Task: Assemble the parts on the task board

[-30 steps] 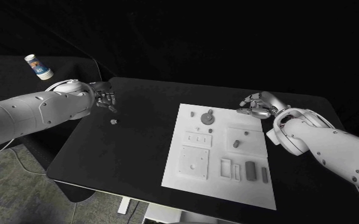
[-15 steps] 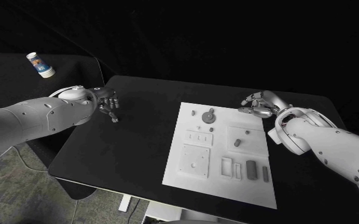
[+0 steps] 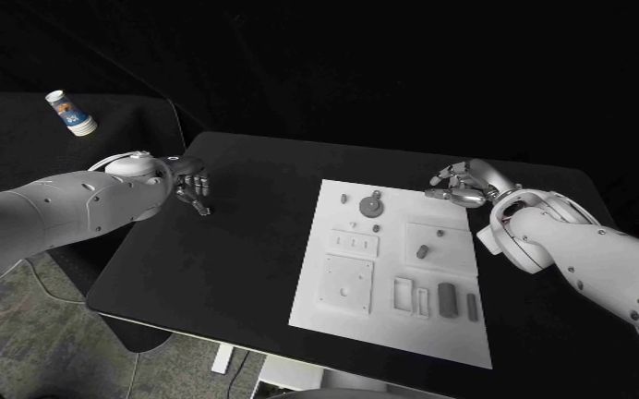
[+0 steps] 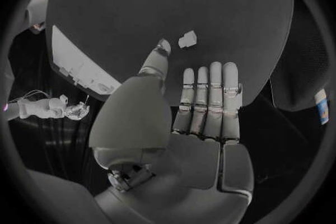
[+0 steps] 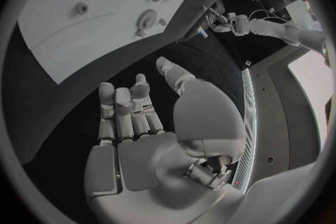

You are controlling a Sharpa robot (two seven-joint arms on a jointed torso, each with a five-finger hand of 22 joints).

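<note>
- Task board (image 3: 349, 302): flat on the black table (image 3: 226, 270), right of centre, carrying small grey parts (image 3: 448, 300).
- One small part (image 4: 187, 39) lies on the table just beyond the left hand's fingertips.
- Left hand (image 3: 190, 184): over the table's far left area, fingers extended together, holding nothing.
- Right hand (image 3: 461, 187): at the board's far right corner, fingers loosely apart, empty.
- Paper cup (image 3: 71, 114): far left, off the table.
</note>
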